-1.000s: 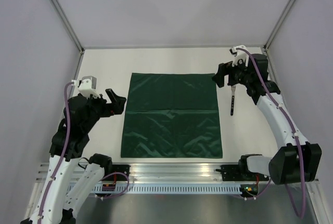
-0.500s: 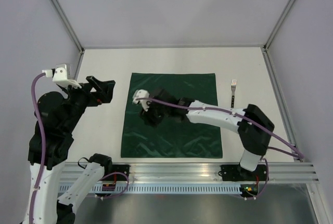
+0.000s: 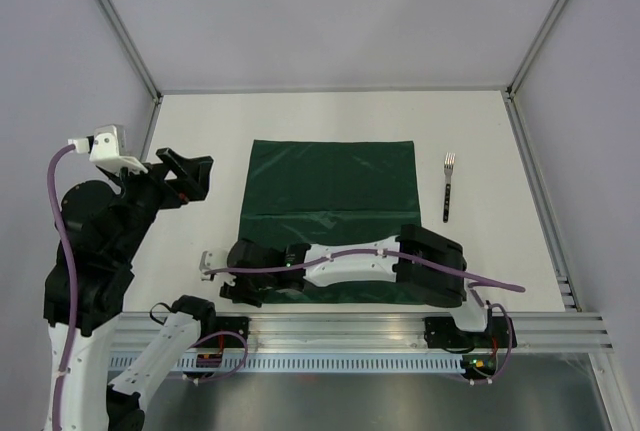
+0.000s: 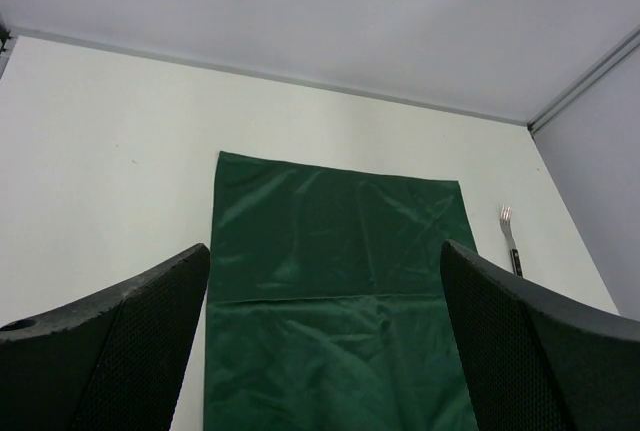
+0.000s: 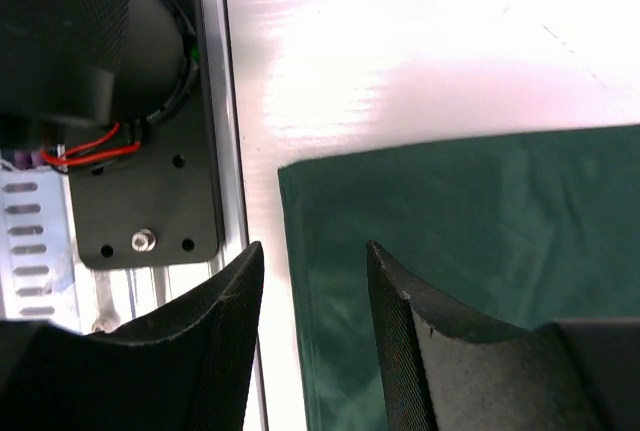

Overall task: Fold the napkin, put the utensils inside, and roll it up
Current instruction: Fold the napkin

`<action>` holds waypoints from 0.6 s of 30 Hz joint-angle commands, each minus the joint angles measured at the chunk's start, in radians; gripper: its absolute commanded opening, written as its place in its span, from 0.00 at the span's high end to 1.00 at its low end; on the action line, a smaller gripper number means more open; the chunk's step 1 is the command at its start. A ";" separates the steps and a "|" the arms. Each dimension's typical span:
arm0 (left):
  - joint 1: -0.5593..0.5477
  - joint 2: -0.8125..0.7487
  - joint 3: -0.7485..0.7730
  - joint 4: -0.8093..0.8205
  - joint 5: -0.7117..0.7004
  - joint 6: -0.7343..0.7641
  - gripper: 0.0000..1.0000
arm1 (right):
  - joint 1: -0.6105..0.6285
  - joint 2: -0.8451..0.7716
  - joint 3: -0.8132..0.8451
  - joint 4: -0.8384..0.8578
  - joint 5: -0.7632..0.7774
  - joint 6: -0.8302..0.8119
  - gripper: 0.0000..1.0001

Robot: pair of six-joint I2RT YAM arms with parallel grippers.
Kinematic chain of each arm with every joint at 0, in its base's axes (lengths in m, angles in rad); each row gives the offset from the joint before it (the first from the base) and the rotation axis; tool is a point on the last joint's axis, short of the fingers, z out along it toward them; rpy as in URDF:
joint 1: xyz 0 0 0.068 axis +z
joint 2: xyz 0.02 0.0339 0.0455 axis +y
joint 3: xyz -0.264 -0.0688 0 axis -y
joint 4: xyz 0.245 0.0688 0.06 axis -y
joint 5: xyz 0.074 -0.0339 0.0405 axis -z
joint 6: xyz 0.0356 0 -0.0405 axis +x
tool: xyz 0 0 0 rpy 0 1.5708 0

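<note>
On the white table (image 3: 300,116) we see the dark green napkin (image 3: 330,191) lying flat and unfolded, with one crease running across its middle. Well to its right, apart from it, the fork (image 3: 448,191) lies with its black handle toward the arms and its silver tines toward the far edge.

Our right arm (image 3: 350,259) stretches low across the napkin's near edge, reaching the near-left corner. From the right wrist view, the right fingers (image 5: 450,371) stand a modest gap apart. One is over the cloth, the other over bare table beside a black base plate (image 5: 150,201), with the napkin's left edge running between them and nothing clamped.

Our left fingers (image 4: 110,351) are spread wide and empty, raised left of the napkin.
</note>
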State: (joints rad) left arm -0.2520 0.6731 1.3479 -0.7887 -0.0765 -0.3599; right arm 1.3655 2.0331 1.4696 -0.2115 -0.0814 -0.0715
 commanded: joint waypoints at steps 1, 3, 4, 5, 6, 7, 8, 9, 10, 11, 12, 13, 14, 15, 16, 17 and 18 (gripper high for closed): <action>0.003 -0.010 0.042 -0.032 -0.009 -0.011 0.00 | 0.010 0.053 0.060 0.030 0.038 0.036 0.48; 0.002 -0.013 0.051 -0.040 -0.012 -0.008 0.00 | 0.015 0.067 0.064 0.041 0.038 0.050 0.49; 0.002 -0.015 0.054 -0.044 -0.017 -0.007 0.00 | 0.014 0.082 0.066 0.046 0.038 0.050 0.50; 0.002 -0.017 0.056 -0.049 -0.019 -0.005 0.00 | 0.014 0.088 0.064 0.050 0.040 0.053 0.50; 0.003 -0.018 0.060 -0.050 -0.022 -0.002 0.00 | 0.015 0.094 0.063 0.055 0.043 0.053 0.50; 0.002 -0.023 0.063 -0.055 -0.026 0.001 0.00 | 0.014 0.110 0.061 0.066 0.045 0.059 0.50; 0.002 -0.026 0.063 -0.058 -0.026 0.001 0.00 | 0.015 0.114 0.060 0.067 0.043 0.059 0.50; 0.002 -0.026 0.063 -0.061 -0.026 0.001 0.00 | 0.014 0.124 0.060 0.066 0.040 0.062 0.51; 0.003 -0.029 0.063 -0.063 -0.028 0.002 0.00 | 0.015 0.134 0.058 0.075 0.039 0.065 0.50; 0.003 -0.033 0.063 -0.066 -0.028 0.003 0.00 | 0.015 0.137 0.060 0.077 0.035 0.068 0.51; 0.003 -0.036 0.062 -0.067 -0.029 0.004 0.00 | 0.014 0.144 0.061 0.078 0.035 0.070 0.51; 0.003 -0.037 0.062 -0.069 -0.031 0.004 0.00 | 0.014 0.151 0.061 0.077 0.034 0.068 0.50; 0.003 -0.040 0.059 -0.070 -0.032 0.004 0.00 | 0.014 0.154 0.063 0.078 0.034 0.068 0.51; 0.002 -0.043 0.056 -0.073 -0.034 0.006 0.00 | 0.014 0.157 0.061 0.080 0.032 0.068 0.51; 0.002 -0.044 0.054 -0.075 -0.034 0.007 0.00 | 0.015 0.162 0.061 0.080 0.032 0.068 0.51; 0.003 -0.046 0.054 -0.076 -0.037 0.007 0.00 | 0.014 0.167 0.061 0.080 0.032 0.070 0.51; 0.002 -0.049 0.054 -0.078 -0.036 0.009 0.00 | 0.015 0.170 0.061 0.078 0.035 0.068 0.51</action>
State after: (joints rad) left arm -0.2520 0.6369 1.3823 -0.8406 -0.1032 -0.3595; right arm 1.3773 2.1715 1.5051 -0.1413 -0.0620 -0.0196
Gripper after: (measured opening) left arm 0.993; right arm 0.496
